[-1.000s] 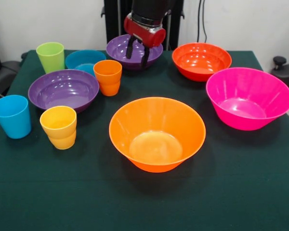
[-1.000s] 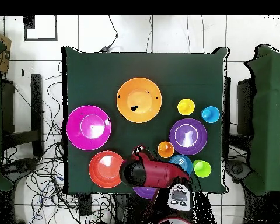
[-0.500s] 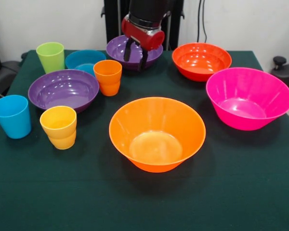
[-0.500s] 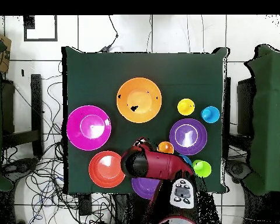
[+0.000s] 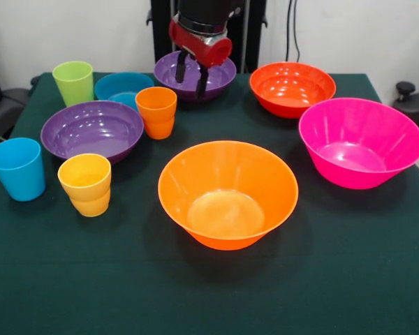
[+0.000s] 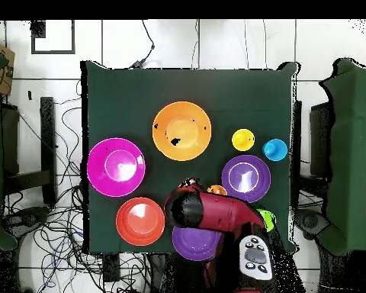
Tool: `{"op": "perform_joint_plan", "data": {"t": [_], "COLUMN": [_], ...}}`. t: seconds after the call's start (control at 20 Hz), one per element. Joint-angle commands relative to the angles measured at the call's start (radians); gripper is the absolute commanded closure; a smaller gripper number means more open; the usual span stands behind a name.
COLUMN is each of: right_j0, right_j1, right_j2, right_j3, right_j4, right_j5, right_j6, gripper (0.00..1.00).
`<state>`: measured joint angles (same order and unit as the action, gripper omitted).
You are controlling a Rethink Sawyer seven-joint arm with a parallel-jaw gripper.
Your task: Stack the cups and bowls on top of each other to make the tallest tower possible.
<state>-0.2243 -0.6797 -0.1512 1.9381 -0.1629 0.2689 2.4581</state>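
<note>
I see the gripper (image 5: 191, 74) at top centre, fingers spread over the far purple bowl (image 5: 216, 78). The wide orange bowl (image 5: 228, 193) sits empty at centre.

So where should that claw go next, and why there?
Probably a little further toward the orange cup and then down over it. The gripper hangs open in front of the far purple bowl, holding nothing, and that cup stands upright and free just beside it. Nothing is stacked yet, and the wide orange bowl sits empty as a likely base.
</note>
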Motion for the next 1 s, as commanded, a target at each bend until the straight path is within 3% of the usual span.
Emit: {"op": "perform_joint_plan", "data": {"t": [0.05, 0.45, 0.75, 1.0], "right_j0": [-0.032, -0.049, -0.005, -0.009], "right_j1": [0.017, 0.057, 0.127, 0.124], "right_j2": [0.124, 0.132, 0.116, 0.115], "right_j3": [-0.073, -0.105, -0.142, -0.137], "right_j4": [-0.022, -0.046, -0.029, -0.037], "right_j5": [0.081, 0.049, -0.016, -0.019], "right_j6": [-0.052, -0.054, 0.010, 0.004], "gripper": [0.00, 0.00, 0.00, 0.00]}}
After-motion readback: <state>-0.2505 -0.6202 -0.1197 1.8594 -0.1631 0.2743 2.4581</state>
